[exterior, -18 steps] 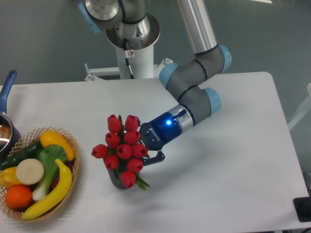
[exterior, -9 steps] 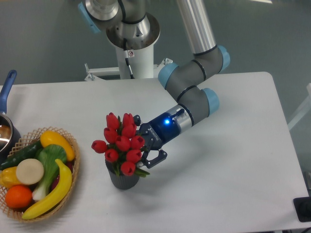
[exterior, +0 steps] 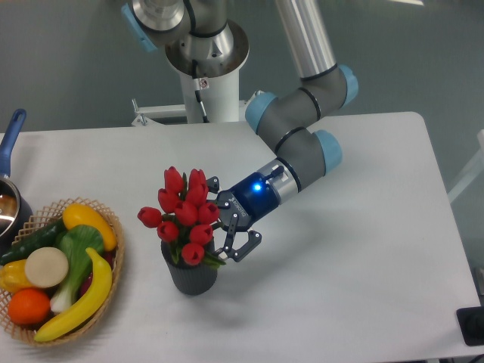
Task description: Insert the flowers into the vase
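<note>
A white counter [exterior: 363,249] stands before a grey-green wall, with the arm's white base column at the back. Far to the left of the pincer, at the picture's edge, a pot [exterior: 9,198] with a blue handle shows in part. Next to it, well left of the pincer, a single wicker basket [exterior: 113,249] holds fruit and vegetables: a banana, an orange, a cucumber and some others.

Just left of the pincer is the one vase [exterior: 190,274], dark grey and ribbed, upright on the counter. The flowers [exterior: 184,216], one bunch of about ten red buds, rise from its mouth with the stems down in it; the long axis runs nearly upright, the heads pointing up and leaning slightly to the left. A few green leaves show at the rim.

The pincer [exterior: 231,231] sits right beside the bunch on its right side, its fingers spread apart and free of the stems, one above and one below. A blue light glows on its wrist.
</note>
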